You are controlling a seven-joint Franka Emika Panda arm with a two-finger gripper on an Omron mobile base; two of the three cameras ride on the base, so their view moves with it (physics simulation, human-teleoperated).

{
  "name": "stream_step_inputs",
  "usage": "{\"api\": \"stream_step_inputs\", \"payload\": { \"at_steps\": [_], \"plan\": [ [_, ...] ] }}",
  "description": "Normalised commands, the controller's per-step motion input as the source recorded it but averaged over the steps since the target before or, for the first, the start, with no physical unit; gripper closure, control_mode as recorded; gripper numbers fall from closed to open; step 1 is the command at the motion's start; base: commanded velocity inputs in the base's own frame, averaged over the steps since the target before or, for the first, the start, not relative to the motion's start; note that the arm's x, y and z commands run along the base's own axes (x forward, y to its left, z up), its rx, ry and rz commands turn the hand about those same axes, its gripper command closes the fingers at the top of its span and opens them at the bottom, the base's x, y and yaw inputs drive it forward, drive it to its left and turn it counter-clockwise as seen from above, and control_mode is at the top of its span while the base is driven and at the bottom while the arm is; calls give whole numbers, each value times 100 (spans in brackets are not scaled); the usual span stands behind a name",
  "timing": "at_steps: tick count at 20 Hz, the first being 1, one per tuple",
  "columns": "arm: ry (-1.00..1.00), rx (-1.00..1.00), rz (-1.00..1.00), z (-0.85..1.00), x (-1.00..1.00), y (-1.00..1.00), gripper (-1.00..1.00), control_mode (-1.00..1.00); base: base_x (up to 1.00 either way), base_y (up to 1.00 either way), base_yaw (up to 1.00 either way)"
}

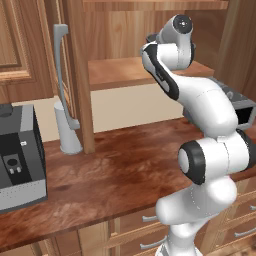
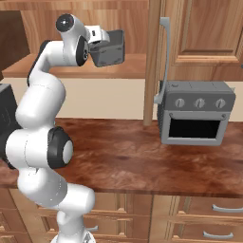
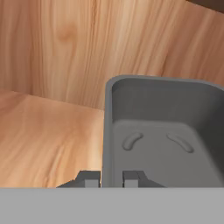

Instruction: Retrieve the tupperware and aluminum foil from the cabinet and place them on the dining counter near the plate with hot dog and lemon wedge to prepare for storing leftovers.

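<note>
I see the small dark grey rectangular tub [image 3: 162,144] as matt, smooth plastic with soft moulded ridges on its floor. The light brown cabinet shelf [image 3: 43,140] and its back wall read as satin wood with clear grain. The broad reddish-brown bench [image 1: 110,175] is glossy wood-grain, catching pale reflections. The long grey bar handle [image 1: 61,75] looks like smooth, dull metal. The grey boxy oven [image 2: 195,118] has a matt metal-like shell and a black glassy panel. My white arm [image 2: 40,109] looks like smooth, slightly shiny plastic.
</note>
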Motion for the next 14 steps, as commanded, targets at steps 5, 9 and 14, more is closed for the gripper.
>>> {"api": "stream_step_inputs", "payload": {
  "at_steps": [5,9,14],
  "plan": [
    [-16,-4,0,2,-100,0,100,-100,0,0,0],
    [16,0,1,21,-100,6,100,-100,0,0,0],
    [39,0,5,33,-100,13,100,-100,0,0,0]
  ]
}}
